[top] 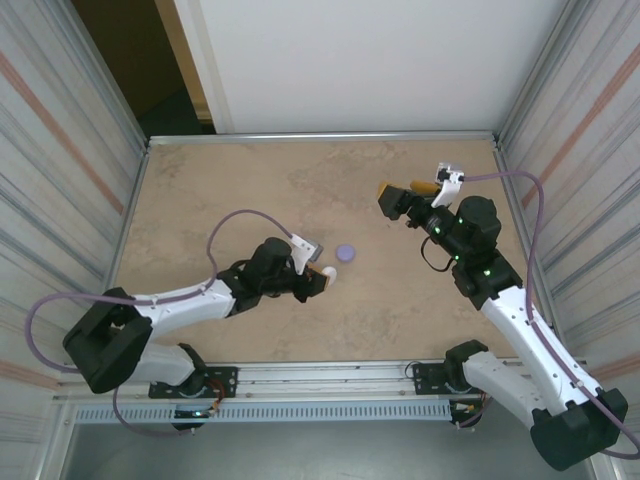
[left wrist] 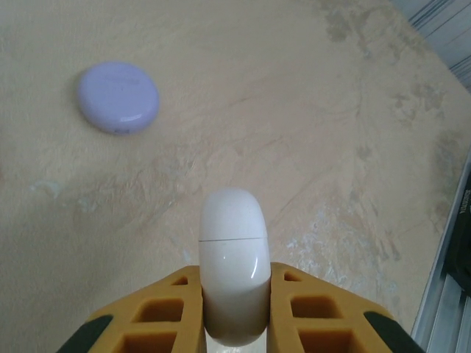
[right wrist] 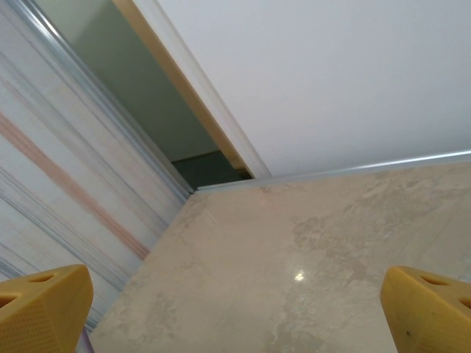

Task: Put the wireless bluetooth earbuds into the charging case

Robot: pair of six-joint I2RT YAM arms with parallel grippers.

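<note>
no text, label, brand, number or sign can be read (surfaces look plain and unmarked).

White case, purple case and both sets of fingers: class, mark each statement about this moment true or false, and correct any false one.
1. The left fingers are shut on the white case. True.
2. The purple case lies on the table, apart from the white case. True.
3. The white case's lid is flipped open. False: the lid is closed, with only a thin seam showing.
4. The right fingers grip the purple case. False: they stand open and empty, raised above the table.
</note>
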